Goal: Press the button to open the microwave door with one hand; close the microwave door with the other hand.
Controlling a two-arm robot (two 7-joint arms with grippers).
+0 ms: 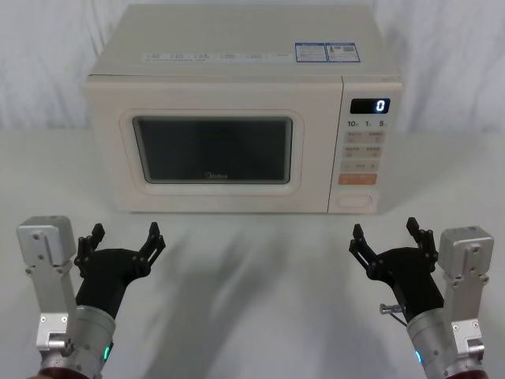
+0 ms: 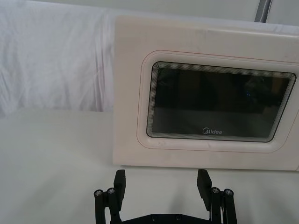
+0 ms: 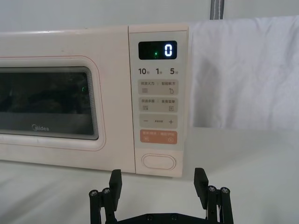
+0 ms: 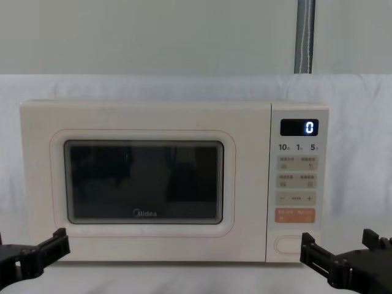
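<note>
The microwave [image 1: 241, 110] stood toward the far edge of the desk [image 1: 252, 260], its door [image 1: 213, 146] shut flush and the display [image 1: 369, 106] reading zero. Nothing had been pressed yet, so I judged the opening step was the one in hand. My right gripper [image 1: 392, 234] hovered over the desk near its front edge, jaws spread apart and empty, roughly in line with the button [image 1: 353, 200] at the bottom of the control panel [image 1: 364, 150] but well short of it. My left gripper [image 1: 122, 238] hung likewise before the door, jaws apart. The next move called for reaching my right gripper forward and pushing a fingertip squarely on that button.
</note>
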